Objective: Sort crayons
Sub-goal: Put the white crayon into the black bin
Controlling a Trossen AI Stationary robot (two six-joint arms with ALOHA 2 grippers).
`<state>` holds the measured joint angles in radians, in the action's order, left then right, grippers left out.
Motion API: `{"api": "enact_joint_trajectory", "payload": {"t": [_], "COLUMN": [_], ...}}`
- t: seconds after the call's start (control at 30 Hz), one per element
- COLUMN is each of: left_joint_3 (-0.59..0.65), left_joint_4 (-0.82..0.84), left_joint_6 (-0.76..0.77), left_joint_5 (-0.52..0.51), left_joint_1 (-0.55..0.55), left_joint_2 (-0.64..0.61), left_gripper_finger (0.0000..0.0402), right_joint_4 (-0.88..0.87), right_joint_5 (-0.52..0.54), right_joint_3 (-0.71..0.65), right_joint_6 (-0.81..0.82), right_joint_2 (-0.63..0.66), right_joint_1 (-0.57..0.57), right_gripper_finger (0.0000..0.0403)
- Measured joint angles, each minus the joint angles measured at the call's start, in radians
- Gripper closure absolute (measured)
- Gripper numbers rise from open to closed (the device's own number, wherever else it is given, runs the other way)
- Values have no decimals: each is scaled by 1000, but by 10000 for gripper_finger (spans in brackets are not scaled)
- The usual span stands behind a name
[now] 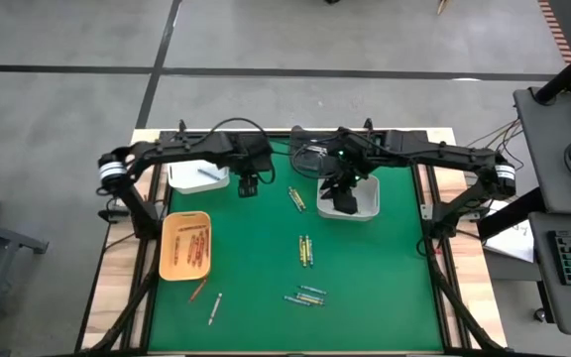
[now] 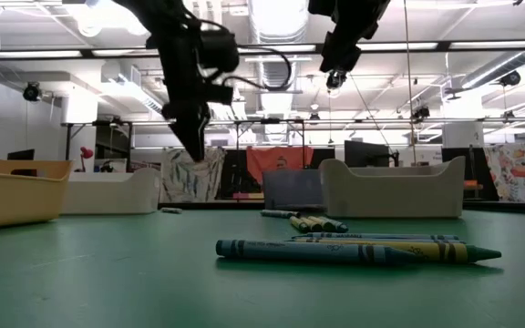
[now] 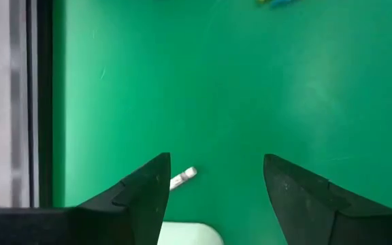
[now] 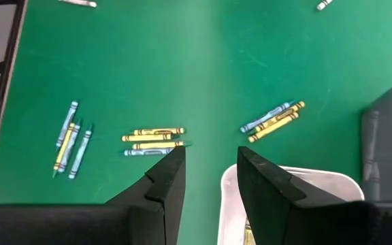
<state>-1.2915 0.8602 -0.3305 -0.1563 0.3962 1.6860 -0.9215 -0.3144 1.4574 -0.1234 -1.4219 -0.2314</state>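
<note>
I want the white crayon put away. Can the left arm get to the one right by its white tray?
Probably yes. The left gripper hangs open above the green mat, and the white crayon lies bare beside the white tray, nothing covering it.

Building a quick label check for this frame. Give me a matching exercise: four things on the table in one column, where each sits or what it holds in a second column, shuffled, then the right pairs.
Things:
1. orange tray
2. left gripper
3. right gripper
4. white tray

Places or states:
A. open, above the white tray on the right
B. holds red-orange crayons, on the table's left side
C. open, over bare green mat near the far-left white bin
D. under the right arm, far side of the table

Pairs: 1-B, 2-C, 3-A, 4-D
</note>
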Motion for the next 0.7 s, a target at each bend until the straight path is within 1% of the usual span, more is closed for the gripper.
{"api": "enact_joint_trajectory", "payload": {"t": [0.1, 0.37, 0.57, 0.63, 0.7], "left_joint_3": [3, 5, 30, 43, 66], "left_joint_4": [1, 30, 33, 30, 31], "left_joint_6": [-1, 8, 14, 15, 6], "left_joint_5": [-34, -44, -48, -73, -130], "left_joint_1": [0, 5, 9, 14, 24], "left_joint_2": [36, 101, 107, 107, 107], "left_gripper_finger": [184, 184, 184, 184, 184], "right_joint_4": [1, 21, 23, 23, 25], "right_joint_5": [0, 0, -1, 0, 0], "right_joint_3": [0, 0, 0, 0, 0], "right_joint_6": [1, 1, 8, 8, 13], "right_joint_2": [0, 0, 0, 0, 0], "right_joint_1": [1, 0, 0, 0, 0], "right_gripper_finger": [281, 282, 282, 284, 284]}}
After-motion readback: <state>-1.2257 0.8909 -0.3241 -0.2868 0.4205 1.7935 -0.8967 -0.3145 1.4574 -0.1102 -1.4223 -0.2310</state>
